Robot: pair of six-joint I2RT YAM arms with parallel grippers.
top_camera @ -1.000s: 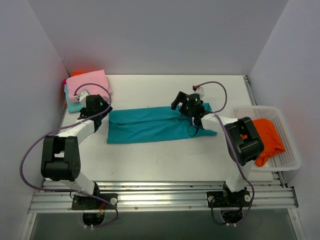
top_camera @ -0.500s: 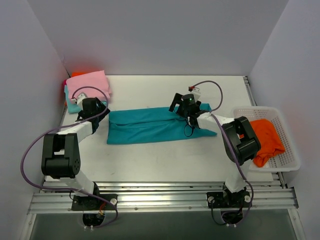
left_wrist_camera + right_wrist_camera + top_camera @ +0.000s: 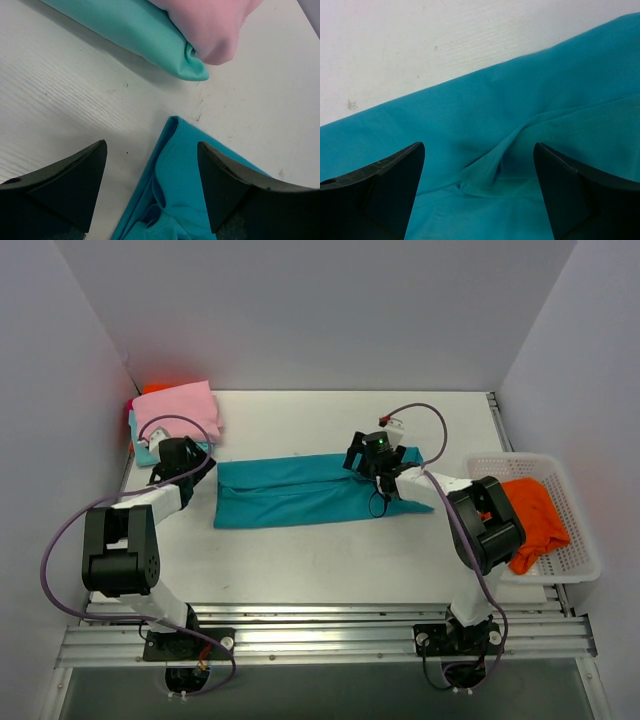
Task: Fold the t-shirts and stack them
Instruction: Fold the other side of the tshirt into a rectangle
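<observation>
A deep teal t-shirt (image 3: 310, 490), folded into a long band, lies across the middle of the table. My left gripper (image 3: 195, 465) is open and empty over its left end. In the left wrist view the gripper (image 3: 151, 147) straddles the shirt's far left corner (image 3: 185, 170). My right gripper (image 3: 372, 465) is open and empty above the band's right part. In the right wrist view the gripper (image 3: 479, 147) sits over a raised crease of the teal cloth (image 3: 470, 110). A pink shirt (image 3: 178, 410) lies folded on a pale aqua one (image 3: 145, 452) at the back left. A bright orange shirt (image 3: 535, 520) is crumpled in the basket.
The white mesh basket (image 3: 585, 540) stands at the table's right edge. The left wrist view shows the pink shirt (image 3: 210, 25) and the aqua shirt (image 3: 145, 35) just beyond the teal corner. Grey walls close in on the left, the back and the right.
My left gripper has come down slightly toward the end of the teal shirt. My right gripper has come down a little over the cloth. The shirts have not moved.
</observation>
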